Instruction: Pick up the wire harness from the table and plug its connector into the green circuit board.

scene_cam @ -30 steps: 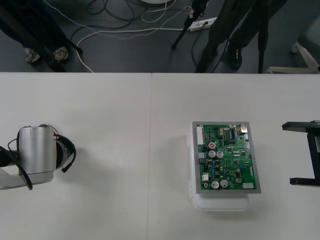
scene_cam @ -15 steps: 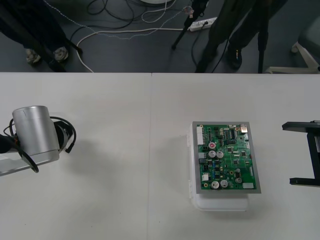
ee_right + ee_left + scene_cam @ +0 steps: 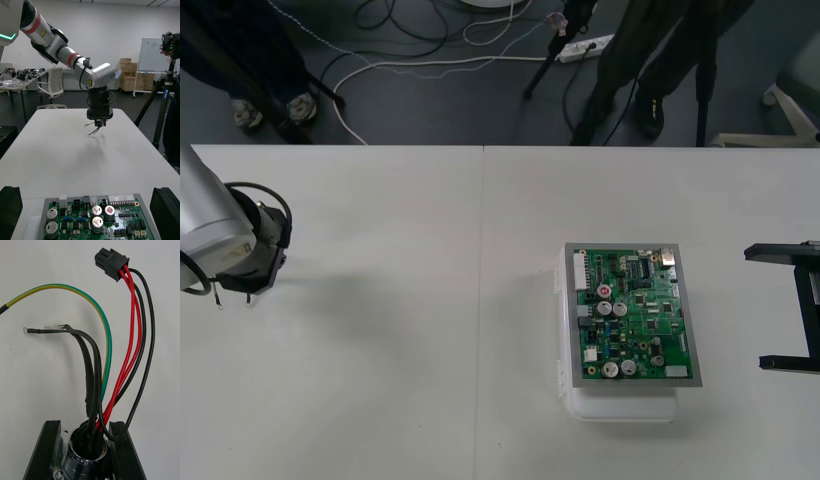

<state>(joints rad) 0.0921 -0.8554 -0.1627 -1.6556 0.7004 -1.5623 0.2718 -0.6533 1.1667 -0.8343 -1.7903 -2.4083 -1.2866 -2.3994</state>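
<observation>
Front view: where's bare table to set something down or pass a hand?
Widest bare stretch: table between the left tool, shut on the wire harness, and the green circuit board. Also bare: the far strip beyond the board. Tight: the gap between board and open right tool.

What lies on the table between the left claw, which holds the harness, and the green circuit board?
Nothing: in the front view the table is bare between the left claw, shut on the harness, and the green circuit board.
</observation>
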